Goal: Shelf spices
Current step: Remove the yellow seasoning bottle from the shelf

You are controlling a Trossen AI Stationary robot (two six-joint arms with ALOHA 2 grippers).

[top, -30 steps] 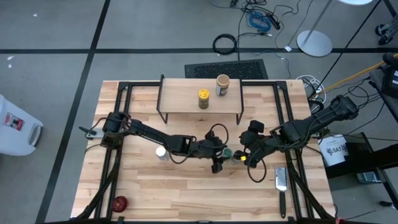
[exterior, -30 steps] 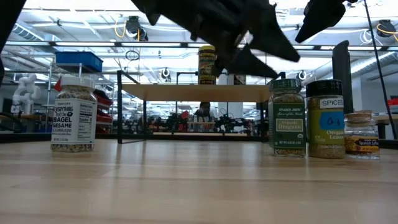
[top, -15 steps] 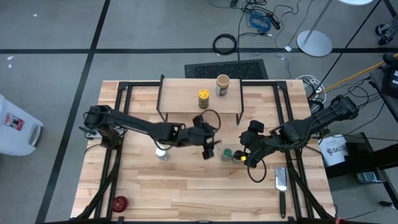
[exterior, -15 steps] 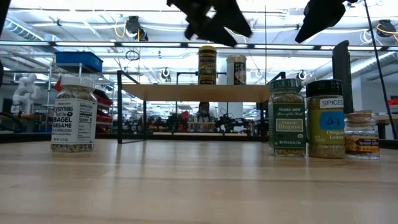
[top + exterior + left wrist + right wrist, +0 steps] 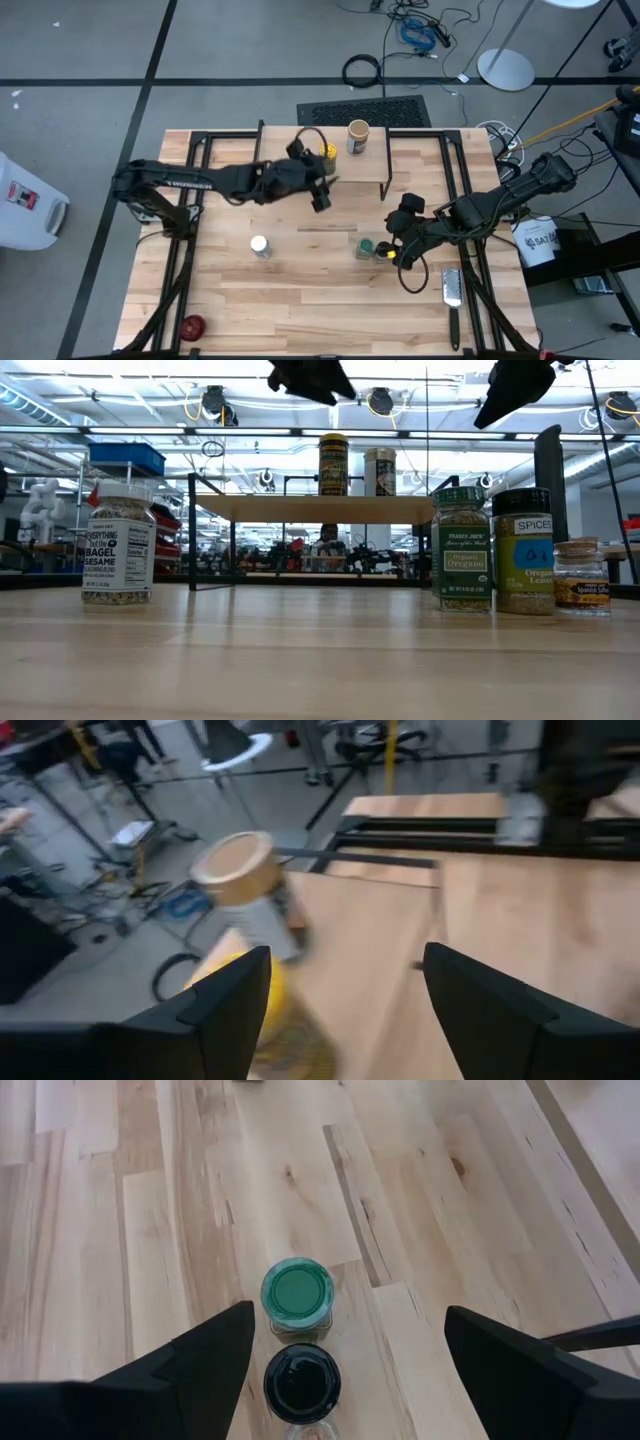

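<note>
Two spice jars are standing on the light wood shelf (image 5: 300, 168). The left gripper (image 5: 320, 196) is hovering there, fingers open and empty. The right gripper (image 5: 398, 248), open, is hanging over the green-lidded jar (image 5: 297, 1291), likely its next pick.

The left arm reaches across from the table's left side, its left gripper (image 5: 321, 192) raised with fingers spread. The right gripper (image 5: 396, 247) hangs with fingers wide, holding nothing.
</note>
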